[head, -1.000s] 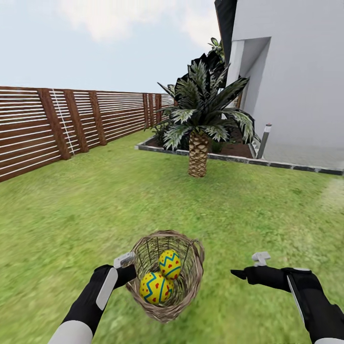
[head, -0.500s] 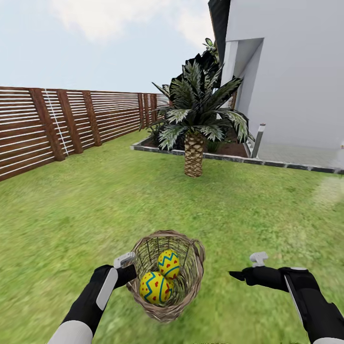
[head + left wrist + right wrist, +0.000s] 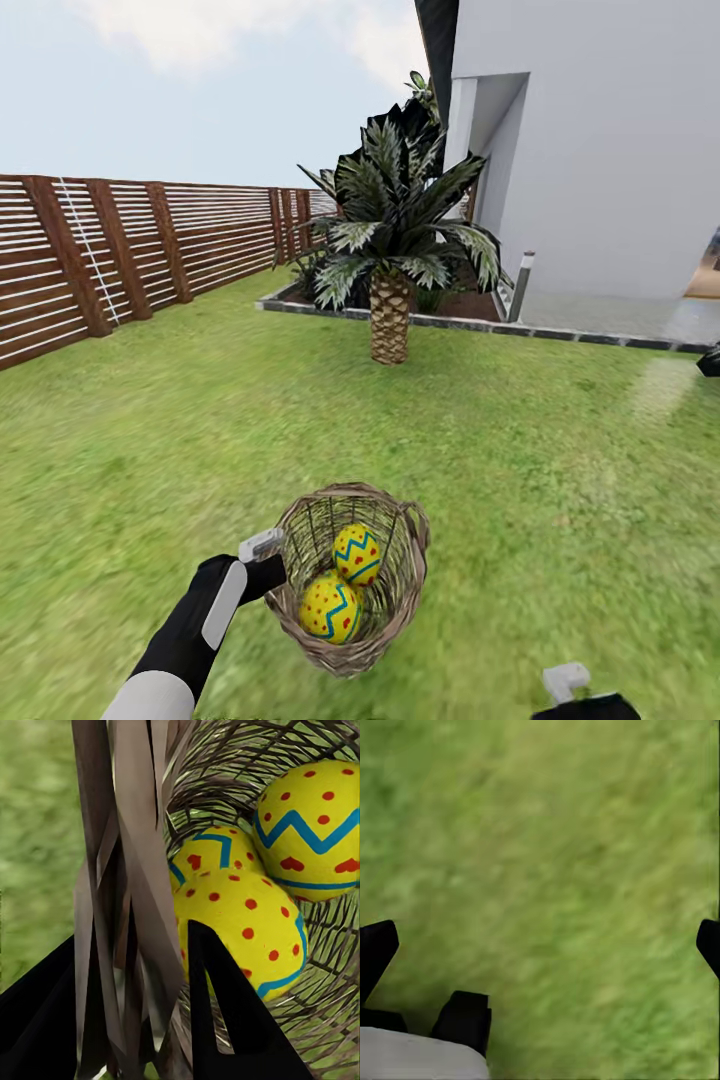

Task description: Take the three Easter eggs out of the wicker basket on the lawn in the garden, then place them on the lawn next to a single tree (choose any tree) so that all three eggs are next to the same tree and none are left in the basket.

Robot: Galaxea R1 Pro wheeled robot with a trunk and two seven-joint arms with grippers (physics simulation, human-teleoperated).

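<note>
Jaws, left gripper [image 3: 154,967]: clamped across the wall of the wicker basket [image 3: 400,560], one finger inside, one outside. Right gripper [image 3: 540,945]: spread, holding nothing, above the lawn [image 3: 520,470]. Three Easter eggs [image 3: 244,926]: just inside the left jaws, heaped. Judged light, hard, smooth, prone to roll; grip across the middle. Palm [image 3: 390,320], fence [image 3: 120,255]: well beyond.

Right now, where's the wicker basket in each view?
Head view: wicker basket low and centre, held up off the lawn, its rim pinched by the left gripper.
Left wrist view: basket wall runs between the gripper's fingers, weave and eggs behind it.
Right wrist view: not in it, just grass.
Shared landmark: the Easter eggs inside the basket.
</note>
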